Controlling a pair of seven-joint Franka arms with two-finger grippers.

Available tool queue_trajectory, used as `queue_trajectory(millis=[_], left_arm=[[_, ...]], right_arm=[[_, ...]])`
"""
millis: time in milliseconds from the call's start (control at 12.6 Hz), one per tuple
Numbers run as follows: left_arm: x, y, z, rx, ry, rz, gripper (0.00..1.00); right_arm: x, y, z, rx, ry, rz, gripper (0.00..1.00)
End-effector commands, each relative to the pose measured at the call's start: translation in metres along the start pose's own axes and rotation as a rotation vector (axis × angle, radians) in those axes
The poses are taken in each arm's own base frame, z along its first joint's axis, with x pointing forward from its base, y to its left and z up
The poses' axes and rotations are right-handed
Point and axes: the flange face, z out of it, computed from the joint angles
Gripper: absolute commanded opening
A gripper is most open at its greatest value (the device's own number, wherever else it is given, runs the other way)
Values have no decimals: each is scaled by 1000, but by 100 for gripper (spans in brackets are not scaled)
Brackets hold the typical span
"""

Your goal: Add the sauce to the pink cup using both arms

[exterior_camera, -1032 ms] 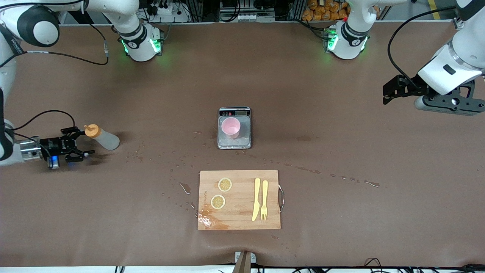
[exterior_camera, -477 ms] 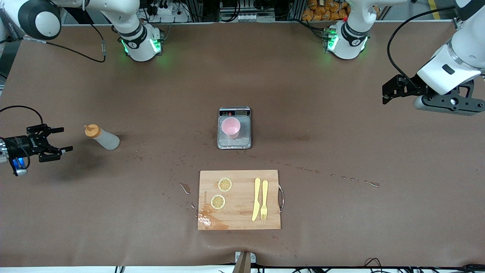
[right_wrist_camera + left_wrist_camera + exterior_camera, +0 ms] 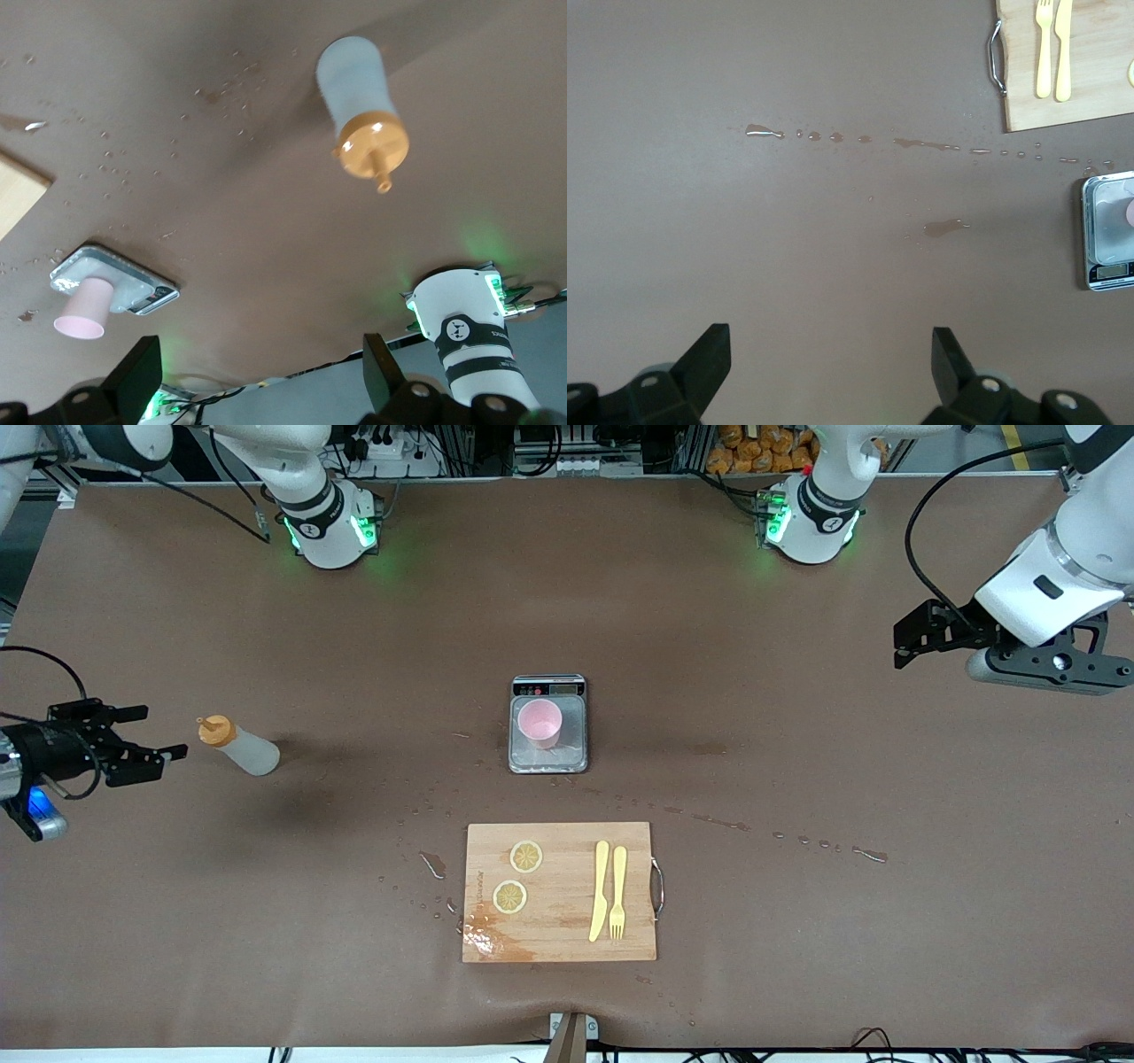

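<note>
The sauce bottle [image 3: 239, 747] stands on the bench [image 3: 797, 921] toward the right arm's end, at the middle left of the front view, its orange cap tipped toward the right claw [image 3: 142, 737]. The pink cup [image 3: 539, 723] stands upright on the kitchen scale [image 3: 548, 724] at the centre of the frame, well apart from the bottle. What is inside the cup cannot be made out, though drops and streaks of liquid lie on the bench between the scale and the cutting board [image 3: 559, 892] below it.

This scene fits one stage: the right arm drawing off from the bottle. The earlier pictures settle this: the right claw was beside the bottle and has since risen away from it.

The right claw hangs at the left edge of the frame, well up and back from the bottle and pointed at it, fingers spread wide, gripping nothing and touching nothing. The left claw [image 3: 914, 635] waits in the air at the upper right of the frame, over bare bench; its wrist view shows the fingers wide apart with nothing between them.
</note>
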Motion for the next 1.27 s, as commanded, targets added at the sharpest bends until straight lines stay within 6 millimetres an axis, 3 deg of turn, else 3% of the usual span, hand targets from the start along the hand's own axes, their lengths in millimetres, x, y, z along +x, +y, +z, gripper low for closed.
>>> queue_trajectory(millis=[0,238,318,477,635,715,794,874,953,1191], left_arm=[[-3,-1,-4,24,1,18,100],[-3,-1,-3,24,0,16,100],[-3,-1,-3,24,0,18,100],[-4,-1,-3,24,-2,16,100],[-3,-1,-2,24,-2,16,100],[-3,-1,-3,24,0,16,100],[-3,-1,-3,24,0,16,100],[-3,-1,-3,24,0,16,100],[-3,-1,-3,24,0,16,100],[-3,-1,-4,24,1,16,100]], right_arm=[[-55,-27,-17,-30,84,-65,100],[-102,-55,-43,-65,307,-107,100],[-123,-73,-43,-102,373,-152,100],[-139,-78,-39,-128,430,-260,100],[-148,-57,-33,-111,510,-392,100],[-150,-38,-30,-93,569,-445,100],[-147,-11,-20,-83,613,-481,100],[-153,4,-7,-89,660,-543,100],[-159,11,-3,-91,683,-565,100],[-167,13,-19,-89,692,-561,100]])
